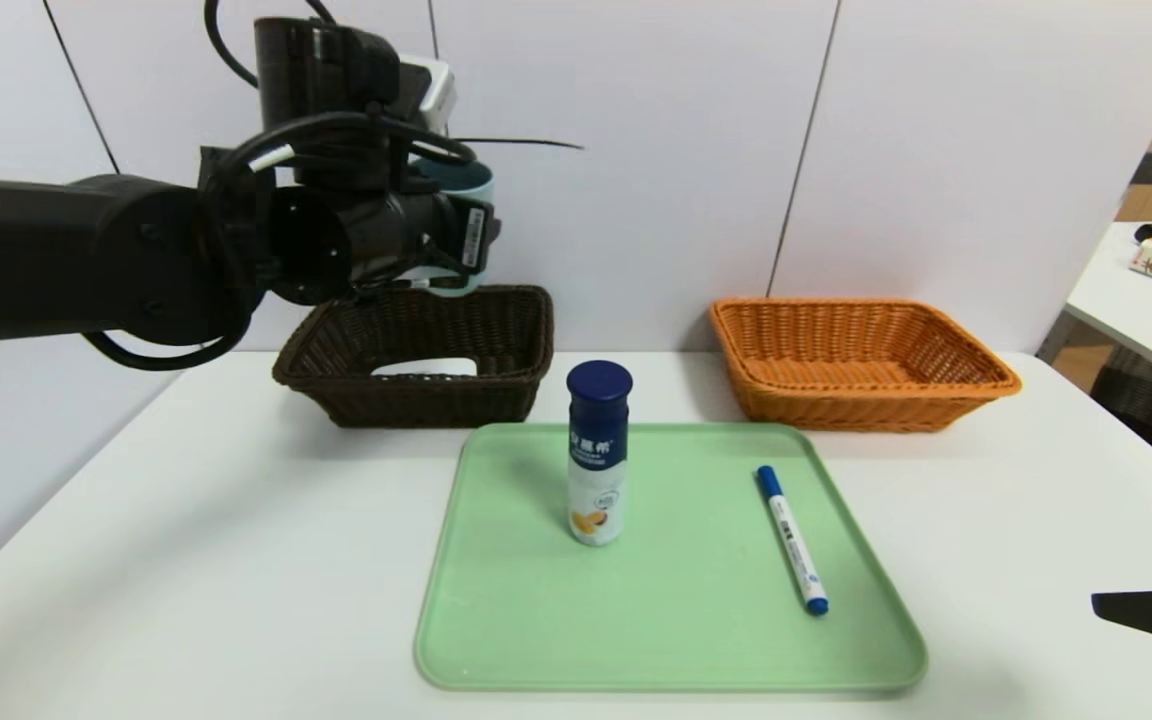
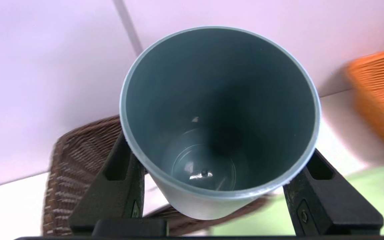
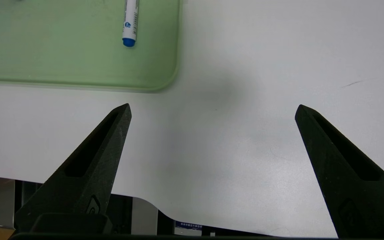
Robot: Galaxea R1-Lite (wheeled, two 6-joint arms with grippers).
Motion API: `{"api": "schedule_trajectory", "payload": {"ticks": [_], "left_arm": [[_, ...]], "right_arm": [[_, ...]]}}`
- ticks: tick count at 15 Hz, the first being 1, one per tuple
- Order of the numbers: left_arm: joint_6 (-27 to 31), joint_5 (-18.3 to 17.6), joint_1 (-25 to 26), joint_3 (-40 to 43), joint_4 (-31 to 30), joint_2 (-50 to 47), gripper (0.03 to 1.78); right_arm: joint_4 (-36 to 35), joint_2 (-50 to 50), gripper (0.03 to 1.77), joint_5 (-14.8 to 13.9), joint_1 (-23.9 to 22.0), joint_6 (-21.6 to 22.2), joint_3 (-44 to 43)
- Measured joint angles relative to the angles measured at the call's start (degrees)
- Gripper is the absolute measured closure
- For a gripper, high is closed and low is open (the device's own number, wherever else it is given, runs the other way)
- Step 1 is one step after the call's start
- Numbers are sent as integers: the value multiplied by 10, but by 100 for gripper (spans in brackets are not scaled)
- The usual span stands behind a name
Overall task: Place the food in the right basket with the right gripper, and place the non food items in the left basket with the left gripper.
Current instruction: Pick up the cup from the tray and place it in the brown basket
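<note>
Left gripper (image 2: 212, 196) fingers clamped on grey-blue cup (image 2: 218, 110), held above dark brown basket (image 1: 416, 355); basket lies at 6 o'clock below it. Right gripper (image 3: 212, 110) parked over counter (image 3: 245, 133), fingers wide apart, empty.

The left gripper (image 1: 441, 235) hides most of the cup (image 1: 466, 180).

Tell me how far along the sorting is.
Done: the white case lies in the dark brown basket. In hand: the left pincer grips the grey-blue cup above that basket. Left: the marker pen and the drink bottle are on the green tray; the orange basket holds nothing. The right pincer waits open over the table.
</note>
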Motion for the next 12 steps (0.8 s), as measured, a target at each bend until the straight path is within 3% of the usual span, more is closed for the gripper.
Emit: {"api": "schedule_trajectory", "payload": {"ticks": [4, 12], "left_arm": [[4, -32, 53, -20, 0, 71, 69], [-6, -37, 89, -112, 0, 210, 69]], "right_arm": [[0, -1, 10, -1, 0, -2, 10], [0, 1, 10, -2, -1, -3, 20]]}}
